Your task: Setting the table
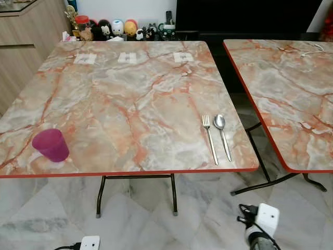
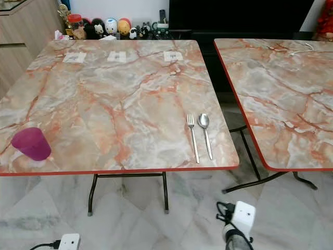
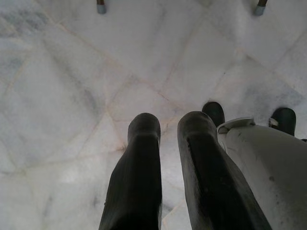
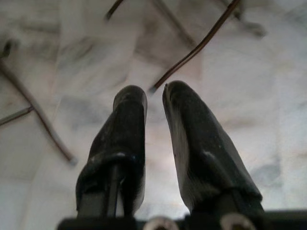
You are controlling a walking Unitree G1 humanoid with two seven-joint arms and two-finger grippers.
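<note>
A fork (image 1: 209,138) is lying just left of a spoon (image 1: 222,134) near the table's (image 1: 130,88) front right edge, a cup (image 1: 50,145) sitting front left.

- Two marble-patterned tables: left table (image 1: 130,99), right table (image 1: 291,88).
- One purple cup (image 1: 50,145).
- One fork (image 1: 209,138).
- One spoon (image 1: 222,134).
- Three white cards (image 1: 128,58).

Glossy marble-patterned table (image 1: 130,104), red-edged. Shiny metal fork (image 1: 209,138) and spoon (image 1: 222,134). Translucent purple plastic cup (image 1: 50,145). Polished pale marble floor (image 1: 135,219). Matt black gripper fingers (image 3: 139,167).
</note>
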